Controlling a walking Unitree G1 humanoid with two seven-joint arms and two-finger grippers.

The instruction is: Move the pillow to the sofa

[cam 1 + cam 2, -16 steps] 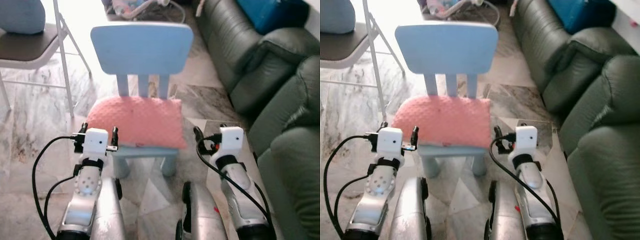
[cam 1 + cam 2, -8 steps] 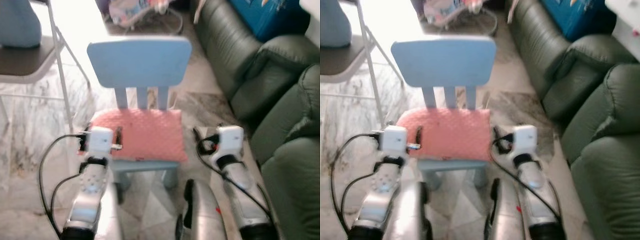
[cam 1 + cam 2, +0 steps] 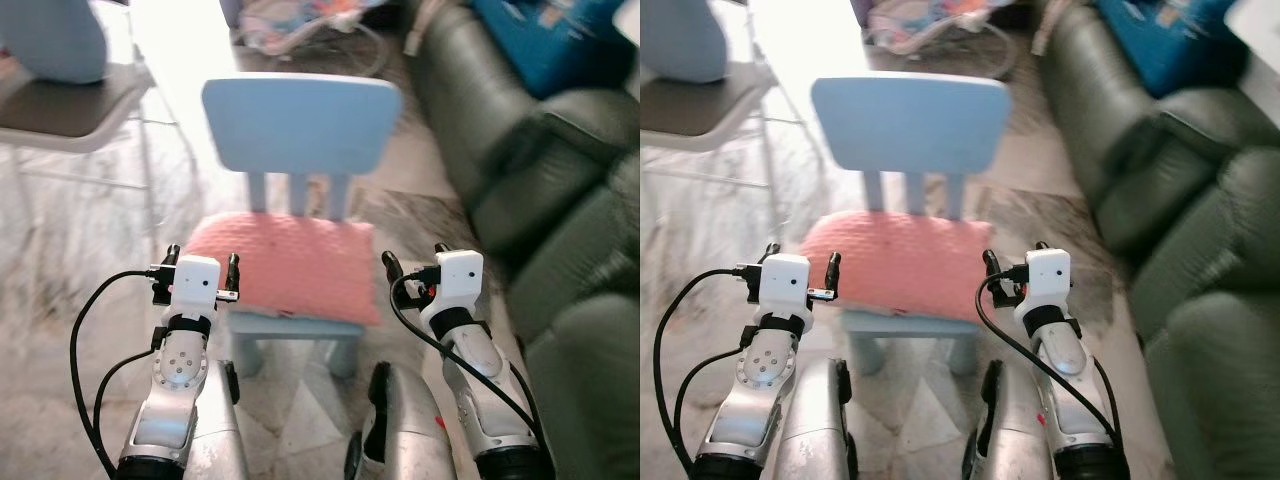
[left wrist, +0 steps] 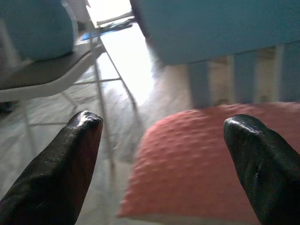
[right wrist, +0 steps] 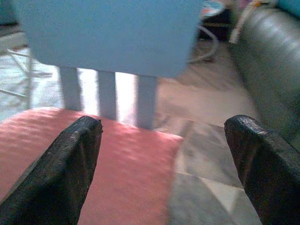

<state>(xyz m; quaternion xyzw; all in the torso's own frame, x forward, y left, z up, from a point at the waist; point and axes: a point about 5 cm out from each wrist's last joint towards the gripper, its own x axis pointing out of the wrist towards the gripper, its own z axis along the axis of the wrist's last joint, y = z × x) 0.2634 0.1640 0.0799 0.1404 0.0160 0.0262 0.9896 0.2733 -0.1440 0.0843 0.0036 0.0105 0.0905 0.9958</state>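
Pillow (image 3: 285, 265) on chair (image 3: 300, 125) seat, sofa (image 3: 540, 160) right of it, pincers at the pillow's front corners.

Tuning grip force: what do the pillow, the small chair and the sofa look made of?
Pillow: soft pink fabric, likely knit, bumpy dotted texture. Small chair: probably moulded plastic, smooth matte light blue. Sofa: dark green leather or leatherette, slight sheen, creased cushions. Both grippers are open, flanking the pillow.
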